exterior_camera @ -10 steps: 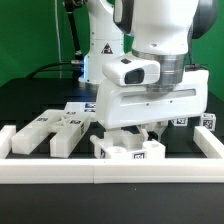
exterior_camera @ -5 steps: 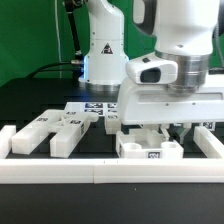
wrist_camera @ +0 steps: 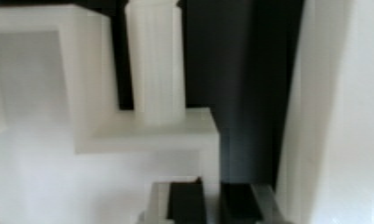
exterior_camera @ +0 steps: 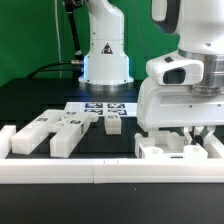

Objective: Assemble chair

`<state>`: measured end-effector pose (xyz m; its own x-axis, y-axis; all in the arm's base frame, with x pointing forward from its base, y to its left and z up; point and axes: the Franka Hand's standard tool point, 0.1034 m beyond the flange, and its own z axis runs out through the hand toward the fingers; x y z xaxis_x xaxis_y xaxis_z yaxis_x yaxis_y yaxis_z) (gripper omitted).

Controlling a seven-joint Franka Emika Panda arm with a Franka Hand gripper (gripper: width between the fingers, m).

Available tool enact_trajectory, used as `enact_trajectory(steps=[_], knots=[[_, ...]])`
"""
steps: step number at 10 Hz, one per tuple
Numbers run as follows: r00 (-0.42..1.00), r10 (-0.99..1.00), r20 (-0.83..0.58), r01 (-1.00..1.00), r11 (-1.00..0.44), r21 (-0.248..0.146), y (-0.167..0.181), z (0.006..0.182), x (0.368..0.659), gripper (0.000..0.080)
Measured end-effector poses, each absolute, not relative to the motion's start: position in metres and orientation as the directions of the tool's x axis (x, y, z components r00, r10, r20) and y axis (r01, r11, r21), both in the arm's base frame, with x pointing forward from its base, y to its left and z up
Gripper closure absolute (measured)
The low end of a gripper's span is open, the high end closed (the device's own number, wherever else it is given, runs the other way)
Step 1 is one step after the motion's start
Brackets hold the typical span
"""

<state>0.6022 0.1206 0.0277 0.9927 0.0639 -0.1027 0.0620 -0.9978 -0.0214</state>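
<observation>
A blocky white chair piece (exterior_camera: pixel 160 152) with a small tag lies on the black table against the front rail, near the exterior view's right corner. My gripper (exterior_camera: pixel 188 136) hangs low right over it, its fingertips down among the piece's raised blocks and partly hidden. In the wrist view the two dark fingers (wrist_camera: pixel 180 202) stand nearly together, shut, with the white piece's thin wall between them, beside its upright bar (wrist_camera: pixel 154 60). More loose chair pieces (exterior_camera: pixel 45 132) lie at the exterior view's left, one small one (exterior_camera: pixel 112 123) near the middle.
A long low white border rail (exterior_camera: pixel 90 170) runs along the front, with a short side rail (exterior_camera: pixel 214 146) at the exterior view's right. The marker board (exterior_camera: pixel 103 108) lies behind the pieces. The arm's base (exterior_camera: pixel 105 55) stands at the back.
My gripper has travelled toward the exterior view's right along the front rail, and the white piece under it has slid the same way with it. The jaws stayed shut.
</observation>
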Motion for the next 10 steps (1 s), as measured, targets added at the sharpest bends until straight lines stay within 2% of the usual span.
enact_trajectory(steps=[3,6,7,8,9,10], knots=[[0.992,0.051,-0.118,0.048,-0.998,-0.035,0.133,0.031,0.604,0.0767],[0.990,0.069,-0.120,0.066,-0.997,-0.032,0.140,0.029,0.602,0.0767],[0.991,0.066,-0.120,0.062,-0.998,-0.031,0.138,0.029,0.602,0.0657],[0.991,0.064,-0.119,0.061,-0.998,-0.030,0.136,0.029,0.602,0.0657],[0.990,0.078,-0.118,0.075,-0.997,-0.032,0.136,0.031,0.603,0.0520],[0.990,0.092,-0.111,0.089,-0.995,-0.035,0.133,0.035,0.605,0.0338]])
